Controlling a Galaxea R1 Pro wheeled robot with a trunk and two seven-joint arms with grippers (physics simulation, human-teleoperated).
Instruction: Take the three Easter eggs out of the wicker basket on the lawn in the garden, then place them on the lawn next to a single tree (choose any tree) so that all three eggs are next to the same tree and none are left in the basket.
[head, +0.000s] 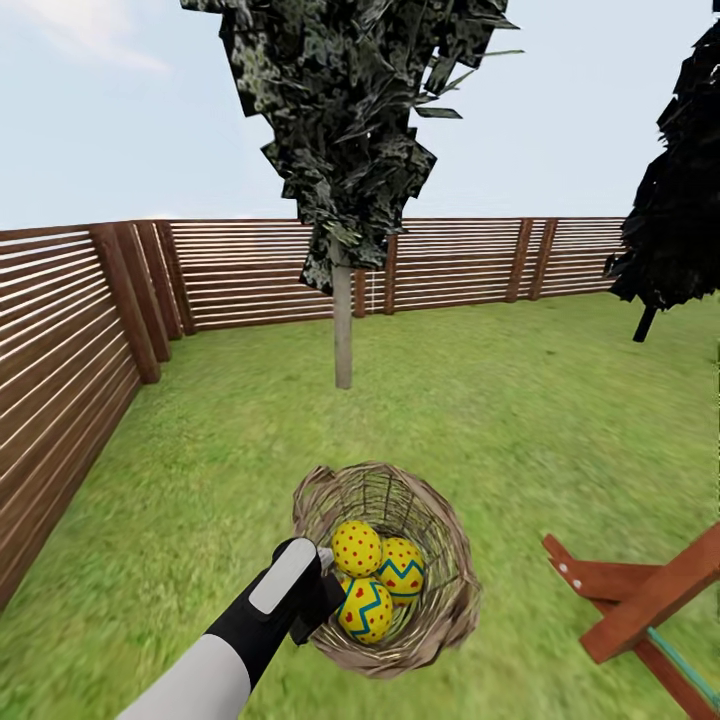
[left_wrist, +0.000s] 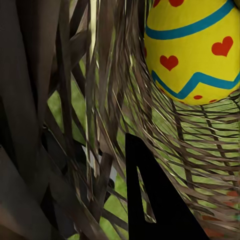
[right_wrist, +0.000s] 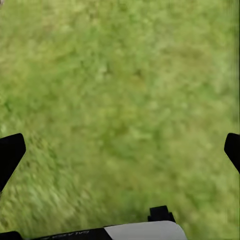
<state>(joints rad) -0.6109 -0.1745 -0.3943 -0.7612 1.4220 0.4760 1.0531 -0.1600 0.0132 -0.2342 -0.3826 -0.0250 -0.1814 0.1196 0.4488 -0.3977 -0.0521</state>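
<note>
**Left arm at the basket rim, three eggs still inside**

From the head camera, I have the left gripper at the near rim of the basket on the lawn, probably to carry all three eggs together to the tree ahead.

In the left wrist view, wicker crowds one dark finger, an egg beyond; I can't tell if the jaws have closed (no second finger visible).

In the right wrist view, the right gripper hangs spread wide over grass; faint lettering on its casing is unreadable.

The left arm reaches forward, its end effector perhaps closed, hard to tell; the right end effector hangs spread wide.
</note>
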